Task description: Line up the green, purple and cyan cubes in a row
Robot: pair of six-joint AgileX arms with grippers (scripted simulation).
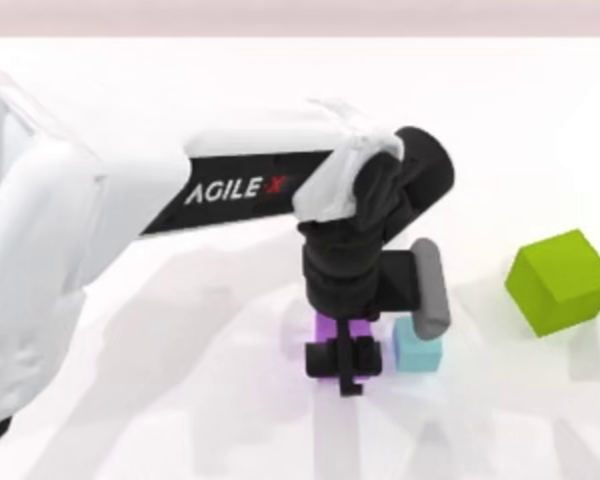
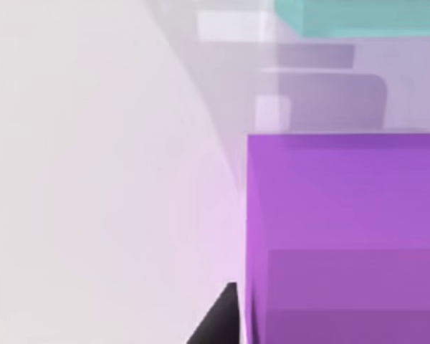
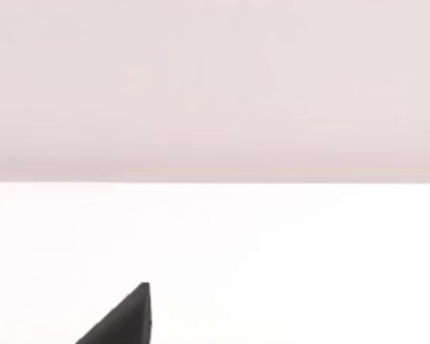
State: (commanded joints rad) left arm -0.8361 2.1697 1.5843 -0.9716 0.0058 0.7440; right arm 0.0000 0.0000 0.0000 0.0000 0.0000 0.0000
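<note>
**A:** ok so where's everything rn?

**B:** left arm (image 1: 230,185) reaches in from the table's left side w/ the left gripper (image 1: 346,362) down near the middle. purple cube (image 1: 327,333) is right under it, mostly hidden by the black wrist, only a violet strip shows from above.

**A:** is it actually pinching it?

**B:** tbh can't tell. from the top the fingers sit low over the cube's near edge, close together, but whether they squeeze it or just sit on it, no idea. left wrist view doesn't help much: purple cube (image 2: 344,236) fills just the lower right of that pic and only one dark finger (image 2: 218,322) shows, right beside the cube's face. the other finger isn't visible, so jaw state = unknown.

**A:** and the other two?

**B:** cyan cube (image 1: 417,350) is just beside the purple one, on its right, small gap or touching, hard to say since the gripper body covers that spot. in the left wrist view you see the cyan cube (image 2: 358,16) past the purple one. green cube (image 1: 561,280) is well apart, farther right and turned at an angle, a bit farther back than the other two.

**A:** right arm?

**B:** not in the top view at all. its wrist view just shows bare table (image 3: 272,251), a pale wall and one dark finger (image 3: 125,319). can't tell if that one's spread or closed either.
</note>
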